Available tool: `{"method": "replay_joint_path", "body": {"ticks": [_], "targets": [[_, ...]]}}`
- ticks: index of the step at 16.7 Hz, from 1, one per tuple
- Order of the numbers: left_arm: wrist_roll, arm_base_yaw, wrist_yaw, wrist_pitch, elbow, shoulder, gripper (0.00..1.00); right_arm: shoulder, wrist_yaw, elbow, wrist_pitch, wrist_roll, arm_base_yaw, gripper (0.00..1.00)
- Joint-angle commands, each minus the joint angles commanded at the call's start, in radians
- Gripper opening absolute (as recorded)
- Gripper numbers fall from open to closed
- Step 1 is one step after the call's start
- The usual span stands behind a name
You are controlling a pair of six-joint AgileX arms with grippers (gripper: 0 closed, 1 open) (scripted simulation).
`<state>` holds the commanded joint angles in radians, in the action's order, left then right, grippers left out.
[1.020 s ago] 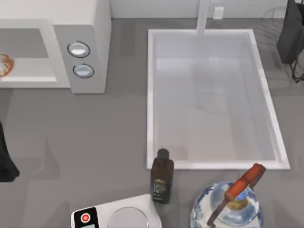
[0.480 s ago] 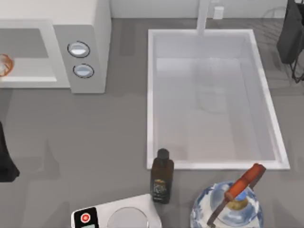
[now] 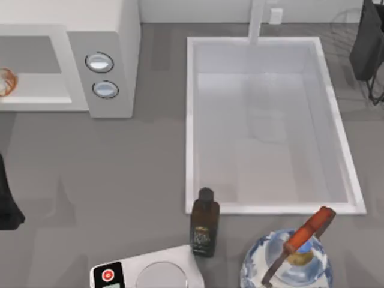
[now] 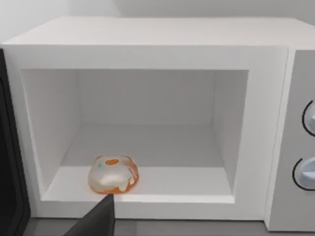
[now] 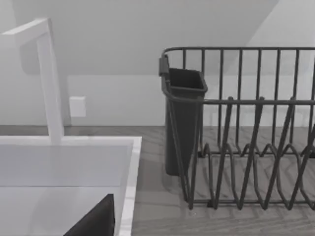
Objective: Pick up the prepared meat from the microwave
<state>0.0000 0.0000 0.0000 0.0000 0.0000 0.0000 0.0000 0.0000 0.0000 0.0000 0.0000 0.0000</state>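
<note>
Surface [image 3: 120, 174] layout, near edge first: a scale [image 3: 147, 273] lies at the front, a dark bottle [image 3: 204, 223] stands just beside it, and a blue-and-white porcelain kettle [image 3: 288, 261] with a red-orange handle sits to the right. Behind the bottle and kettle lies the white sink [image 3: 191, 120], its faucet [image 5: 47, 78] at the far rim. A wire dish rack [image 5: 246, 128] with a dark cup stands beyond the sink's right side. At far left, the microwave [image 4: 147, 34] stands open. The prepared meat [image 4: 112, 174] rests on the cavity floor, near the front lip, toward the cavity's left. Left tool [image 4: 96, 220]: facing the meat, apart from it; finger state cannot be told. Right tool [image 5: 93, 219]: short of the sink's far right corner; finger state cannot be told.
</note>
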Motion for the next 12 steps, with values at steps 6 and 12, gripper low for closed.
{"method": "replay_joint_path", "body": {"ticks": [6,12], "targets": [[0.007,0.017,0.019,0.083,0.074,0.153,1.0,0.0,0.0,0.0,0.0,0.0,0.0,1.0],[0.029,0.065,0.074,0.324,0.287,0.656,1.0,0.0,0.0,0.0,0.0,0.0,0.0,1.0]]}}
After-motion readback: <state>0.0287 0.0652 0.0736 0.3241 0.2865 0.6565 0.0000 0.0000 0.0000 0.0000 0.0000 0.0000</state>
